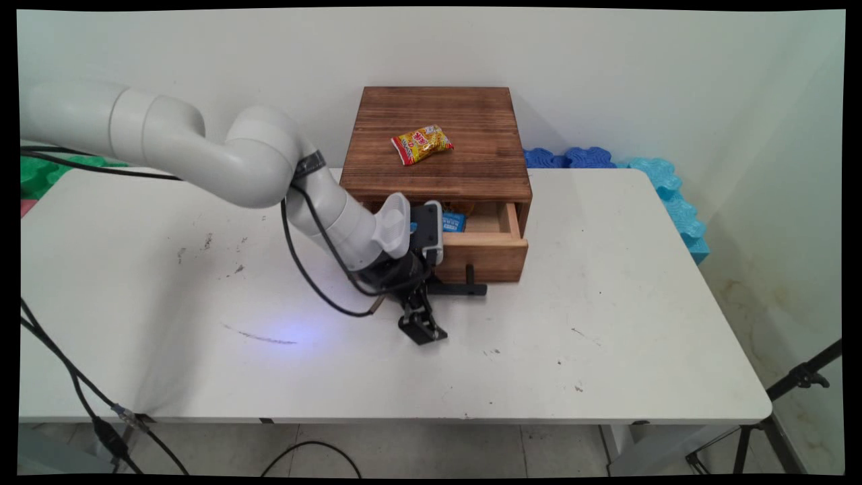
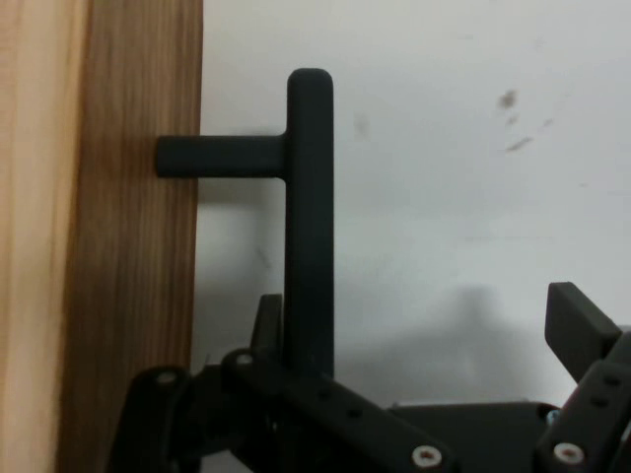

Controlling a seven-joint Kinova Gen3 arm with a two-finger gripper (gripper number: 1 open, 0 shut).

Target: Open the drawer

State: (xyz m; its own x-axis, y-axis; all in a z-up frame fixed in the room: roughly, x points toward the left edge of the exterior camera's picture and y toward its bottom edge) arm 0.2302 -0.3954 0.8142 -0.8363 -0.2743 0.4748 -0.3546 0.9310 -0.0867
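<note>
A brown wooden box point(image 1: 438, 135) stands at the table's back with its drawer point(image 1: 488, 246) pulled partly out. A blue packet point(image 1: 453, 221) lies inside the drawer. On the box top rests a yellow and red snack packet point(image 1: 421, 144). My gripper point(image 1: 431, 310) hangs low in front of the drawer, open, at the black T-shaped handle point(image 1: 465, 288). In the hand view the handle bar point(image 2: 309, 227) runs just beside one finger point(image 2: 266, 330), the other finger point(image 2: 580, 320) stands far off to the right, and the drawer front point(image 2: 128, 246) fills the left.
Blue foam mats point(image 1: 646, 178) lie along the wall behind the table's right side, and green foam point(image 1: 40, 172) sits at the far left. A black tripod point(image 1: 788, 397) stands off the table's right front corner. Black cables point(image 1: 316, 283) hang from the arm.
</note>
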